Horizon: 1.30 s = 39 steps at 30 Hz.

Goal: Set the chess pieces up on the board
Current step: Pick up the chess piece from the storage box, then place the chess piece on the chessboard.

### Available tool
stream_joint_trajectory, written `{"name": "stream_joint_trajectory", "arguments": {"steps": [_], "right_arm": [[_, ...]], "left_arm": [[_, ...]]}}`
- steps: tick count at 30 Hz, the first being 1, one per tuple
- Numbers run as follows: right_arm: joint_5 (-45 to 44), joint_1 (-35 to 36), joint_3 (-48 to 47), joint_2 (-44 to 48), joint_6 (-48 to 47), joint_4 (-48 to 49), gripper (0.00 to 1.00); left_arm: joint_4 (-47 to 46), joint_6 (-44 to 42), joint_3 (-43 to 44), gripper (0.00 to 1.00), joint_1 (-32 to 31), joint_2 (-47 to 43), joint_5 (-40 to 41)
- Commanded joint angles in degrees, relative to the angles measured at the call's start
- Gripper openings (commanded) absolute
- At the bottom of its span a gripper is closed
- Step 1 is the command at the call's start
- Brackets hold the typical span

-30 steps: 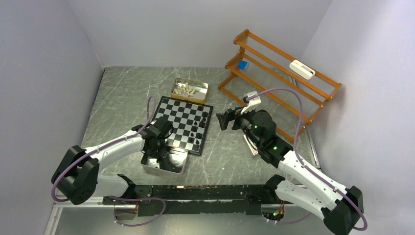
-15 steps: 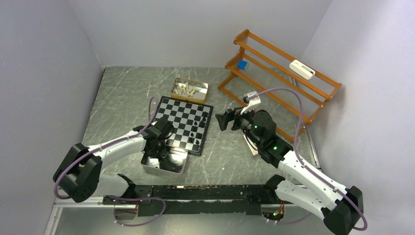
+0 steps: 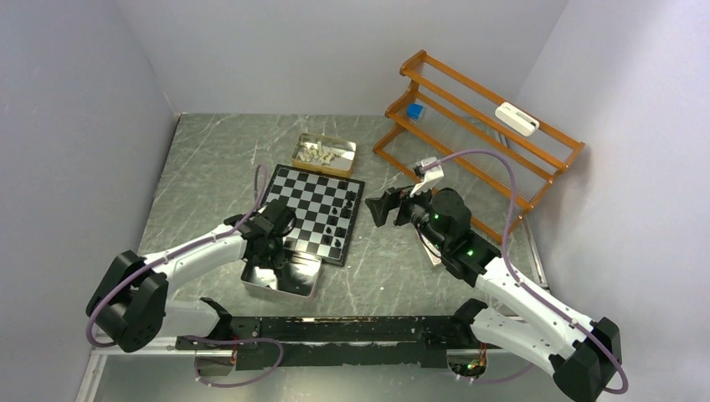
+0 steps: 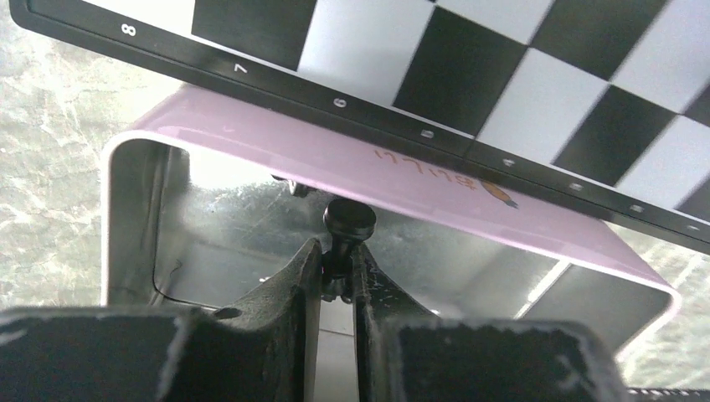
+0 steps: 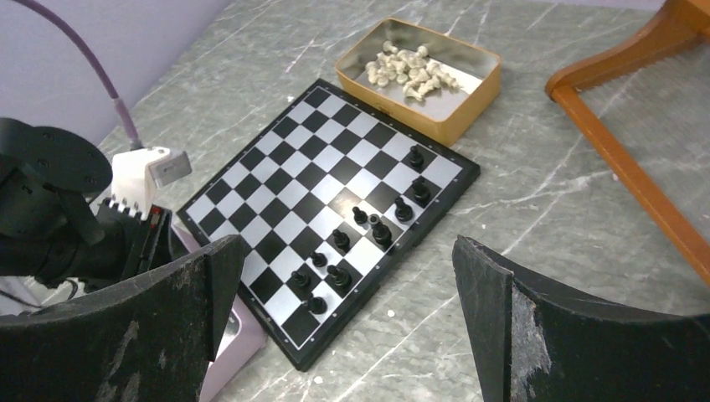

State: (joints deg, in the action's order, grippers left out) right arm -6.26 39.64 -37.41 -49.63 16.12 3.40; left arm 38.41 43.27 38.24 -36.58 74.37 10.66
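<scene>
One black piece (image 4: 347, 224) sits inside the silver tin (image 4: 134, 218) that lies against the near left edge of the board (image 3: 301, 197), and the left jaws are closed on its stem, a finger pressed to each side. Several other black pieces (image 5: 368, 226) stand on the board's right-hand squares, while the cream pieces (image 5: 410, 69) lie heaped in a gold tin (image 5: 435, 117) just beyond its far edge. The right jaws hang wide apart and empty above the grey desk (image 3: 209, 167), right of the board, near an orange rack (image 5: 619, 163)
</scene>
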Motion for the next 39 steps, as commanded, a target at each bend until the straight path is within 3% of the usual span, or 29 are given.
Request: {"name": "stream_joint_trajectory", "arguments": {"steps": [1, 6, 14, 19, 24, 27, 30, 36, 39], "right_arm": [[5.0, -0.3, -0.5, 1.4, 0.4, 1.5, 1.0], [12.8, -0.3, 0.5, -0.4, -1.6, 2.3, 0.92], [26.6, -0.2, 6.7, -2.6, -7.9, 16.6, 0.8], [36.2, 1.1, 10.9, -4.6, -23.0, 26.4, 0.76], [42.5, 5.7, 6.9, -10.2, -41.2, 20.8, 0.76], [41.0, 11.9, 5.6, -12.1, -54.5, 15.3, 0.79], [39.4, 15.3, 5.8, -14.5, -59.4, 15.6, 0.79], [36.4, 21.0, 4.1, -18.8, -66.3, 15.2, 0.6], [33.9, 22.8, 2.8, -20.4, -68.7, 14.0, 0.57]], "left_arm": [[1.6, -0.6, 2.8, 0.16, 0.0, -3.6, -3.2], [3.3, -1.2, 3.8, 0.15, 0.0, -6.3, -5.6], [3.3, -5.6, 5.0, 0.14, 0.0, -9.1, -11.8], [2.9, -10.5, 6.4, 0.13, 0.0, -9.7, -19.2], [1.0, -12.4, 7.1, 0.13, 0.0, -11.0, -27.6], [-0.5, -13.0, 7.4, 0.13, 0.0, -11.7, -32.5], [-0.5, -14.2, 7.9, 0.14, 0.0, -12.0, -36.4], [-0.4, -16.2, 8.9, 0.14, 0.0, -12.2, -41.3], [-1.2, -16.2, 8.7, 0.14, 0.0, -12.1, -43.6]]}}
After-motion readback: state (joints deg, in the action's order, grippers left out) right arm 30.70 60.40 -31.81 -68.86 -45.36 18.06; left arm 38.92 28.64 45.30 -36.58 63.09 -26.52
